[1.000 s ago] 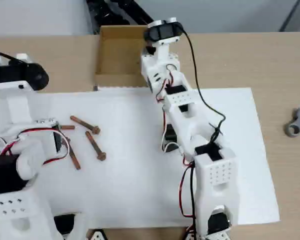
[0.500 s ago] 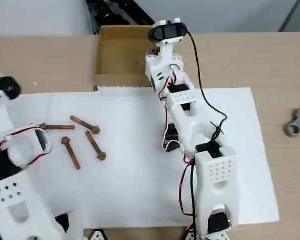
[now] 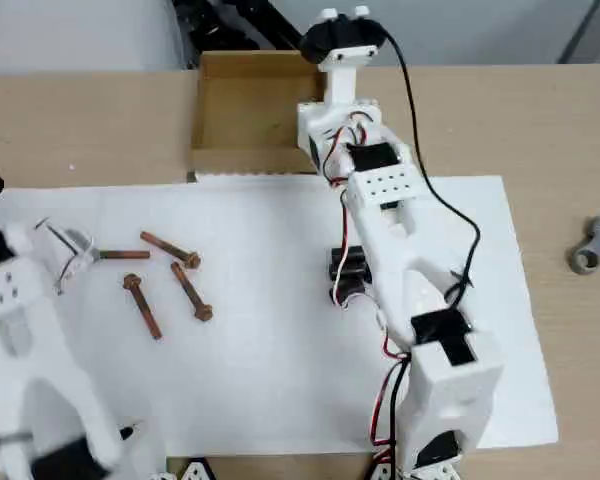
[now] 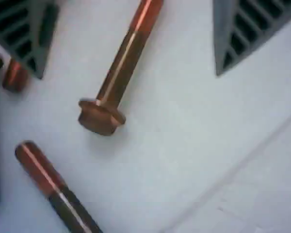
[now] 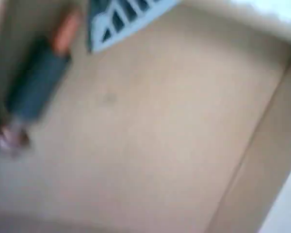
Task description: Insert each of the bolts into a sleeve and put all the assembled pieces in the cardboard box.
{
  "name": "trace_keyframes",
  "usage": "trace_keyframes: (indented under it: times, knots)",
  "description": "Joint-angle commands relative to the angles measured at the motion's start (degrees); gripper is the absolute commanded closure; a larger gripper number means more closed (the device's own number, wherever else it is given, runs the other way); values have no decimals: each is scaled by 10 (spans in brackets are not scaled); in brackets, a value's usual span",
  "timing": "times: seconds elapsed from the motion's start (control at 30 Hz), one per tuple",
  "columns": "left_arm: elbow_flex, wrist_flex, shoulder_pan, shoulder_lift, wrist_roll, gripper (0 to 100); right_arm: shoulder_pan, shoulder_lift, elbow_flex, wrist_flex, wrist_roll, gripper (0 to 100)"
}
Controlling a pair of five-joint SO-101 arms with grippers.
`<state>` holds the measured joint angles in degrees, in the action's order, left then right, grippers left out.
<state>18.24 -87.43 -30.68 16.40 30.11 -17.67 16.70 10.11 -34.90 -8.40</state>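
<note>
One's in! An assembled piece (image 5: 34, 92), a dark sleeve on a copper bolt, lies on the floor of the cardboard box (image 3: 230, 110) at the far side of the desk (image 3: 80, 120). The right gripper (image 5: 116, 22) hangs inside the box just beside it; the view is too smeared, so I cannot tell whether it has let go or is clamped on.

On the white sheet (image 3: 280, 350), four bare bolts (image 3: 191, 291) lie in a loose cluster. The left gripper (image 4: 131, 58) is low over them, jaws spread wide and holding nothing. One flanged bolt (image 4: 101, 116) lies flat with its shank running up between them, untouched on either side.

My read: one piece boxed, four bolts left to sleeve and carry over. I can pick out a few loose sleeves beside the right arm. A grey part (image 3: 592, 243) sits off the sheet, well apart from it all.
</note>
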Motion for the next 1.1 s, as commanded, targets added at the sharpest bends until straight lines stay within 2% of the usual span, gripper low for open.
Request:
trace_keyframes:
  times: [0.0,0.27,0.43,0.57,0.7,0.8,1.07]
  knots:
    - [-70,9,-1,-65,40,786,7,-77,26,-60,-8,852]
    - [-150,10,2,-181,111,786,7,-124,25,-196,-8,853]
    - [-194,8,36,-252,139,786,7,-125,25,-255,-53,853]
    - [-238,7,60,-304,158,788,7,-122,21,-262,-60,854]
    - [-262,-4,60,-345,203,788,7,-122,5,-259,-60,854]
    - [-271,-10,57,-372,209,788,7,-124,-5,-259,-59,854]
    - [-282,25,44,-426,236,789,7,-124,-8,-260,-57,854]
